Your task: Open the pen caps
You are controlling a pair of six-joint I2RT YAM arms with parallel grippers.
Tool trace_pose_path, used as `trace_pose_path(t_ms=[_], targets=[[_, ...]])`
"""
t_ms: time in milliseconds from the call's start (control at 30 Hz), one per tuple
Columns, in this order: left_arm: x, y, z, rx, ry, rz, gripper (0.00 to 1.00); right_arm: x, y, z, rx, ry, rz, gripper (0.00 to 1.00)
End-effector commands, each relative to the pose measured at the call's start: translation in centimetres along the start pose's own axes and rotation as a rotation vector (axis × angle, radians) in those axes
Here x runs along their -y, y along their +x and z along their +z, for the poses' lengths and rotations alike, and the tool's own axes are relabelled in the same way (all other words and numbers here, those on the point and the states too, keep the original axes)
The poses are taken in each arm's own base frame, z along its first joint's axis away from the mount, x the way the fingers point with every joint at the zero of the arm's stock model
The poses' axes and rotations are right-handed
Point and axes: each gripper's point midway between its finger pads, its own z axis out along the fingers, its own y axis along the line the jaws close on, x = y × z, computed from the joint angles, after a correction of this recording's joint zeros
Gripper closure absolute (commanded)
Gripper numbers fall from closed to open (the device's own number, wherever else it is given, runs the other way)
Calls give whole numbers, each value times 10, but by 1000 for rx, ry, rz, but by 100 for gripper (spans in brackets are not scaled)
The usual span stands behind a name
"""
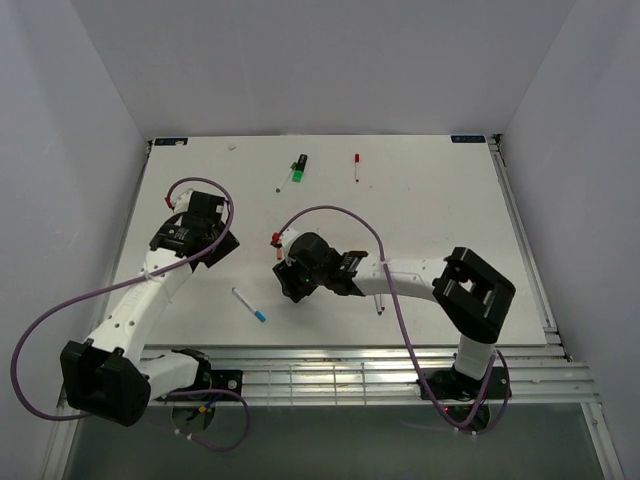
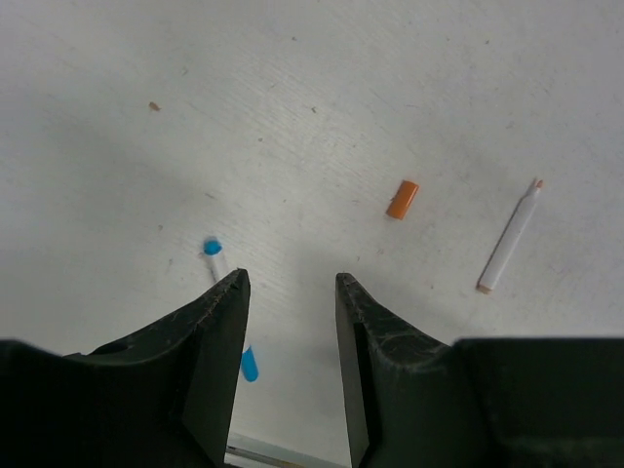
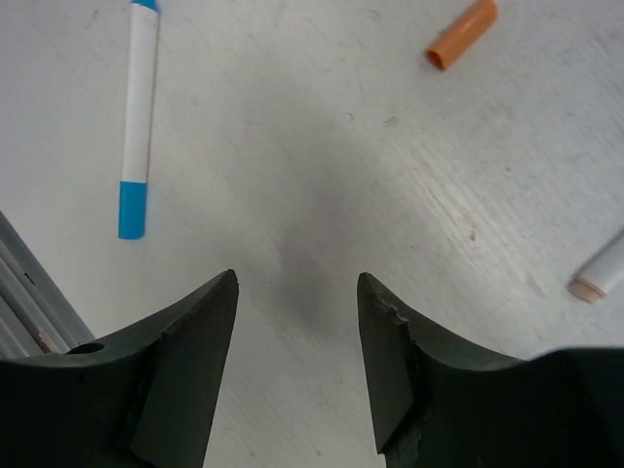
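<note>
A loose orange pen cap (image 2: 402,199) (image 3: 461,34) lies on the white table, apart from an uncapped white pen barrel (image 2: 509,237) (image 3: 598,274). A white pen (image 1: 250,305) (image 3: 137,107) with a blue cap (image 3: 132,207) lies near the front; in the left wrist view this blue pen (image 2: 214,255) is partly behind a finger. At the back lie a black marker with a green cap (image 1: 298,169) and a red-tipped pen (image 1: 356,167). My left gripper (image 1: 207,228) (image 2: 291,278) and right gripper (image 1: 298,268) (image 3: 297,278) both stand open over bare table, holding nothing.
The table's front edge meets a metal rail (image 1: 350,365) by the arm bases. Purple cables (image 1: 330,212) loop over both arms. A thin pen (image 1: 379,306) pokes out beside the right forearm. White walls enclose the table on three sides.
</note>
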Motion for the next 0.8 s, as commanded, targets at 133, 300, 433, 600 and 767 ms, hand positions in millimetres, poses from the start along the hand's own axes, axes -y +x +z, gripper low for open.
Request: trace_pose_path(t_ms=[133,300,433,600,767], targets=[[-35,-25,-55,169,-40,-93,50,-45,-44,36,65,-135,-34,48],[-61,-37,-80,261,-111,-200,55,-65,-53,53,69,-133,-59,50],[-80,-42,-86,292,-221,-210,56,-73,-51,71,45,-114,-82,53],[-81,-48,-94,316,-219,-223,55,-85,-57,84,40,-102,-106,54],[-85,-50,-99,338,-223,-218,57,-87,-43,100,-6,-84,-117,54]])
